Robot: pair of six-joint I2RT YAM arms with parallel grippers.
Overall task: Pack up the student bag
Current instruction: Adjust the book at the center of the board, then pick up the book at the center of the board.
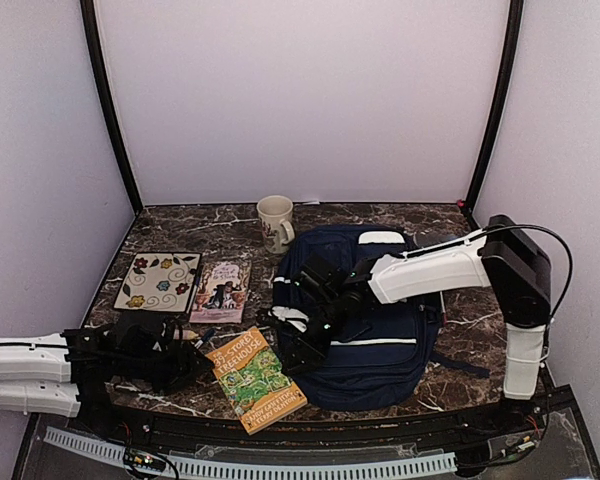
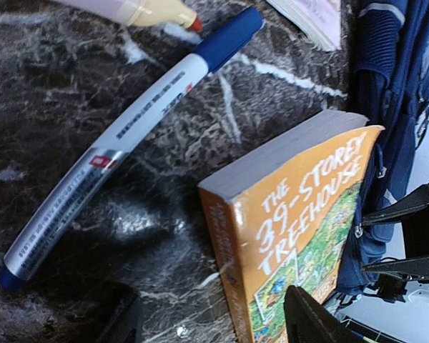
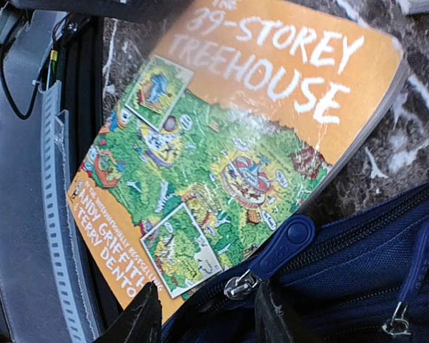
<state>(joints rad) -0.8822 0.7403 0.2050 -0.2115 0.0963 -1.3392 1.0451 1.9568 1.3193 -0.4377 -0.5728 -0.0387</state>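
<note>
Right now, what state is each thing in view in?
Backpack, lying flat; zip shut where visible.
Orange book, closed, cover up, beside the backpack.
Pink book, closed, flat.
Flowered notebook, closed, flat.
Mug, upright.
Blue pen, capped, lying down.
Cream marker, lying down, mostly out of view.
Left claw, open, holding nothing.
Right claw, open, astride the backpack's zip slider.

left gripper (image 2: 209, 304) low, jaws apart | right gripper (image 3: 207, 296) angled down, jaws apart, arm stretched leftward
</note>
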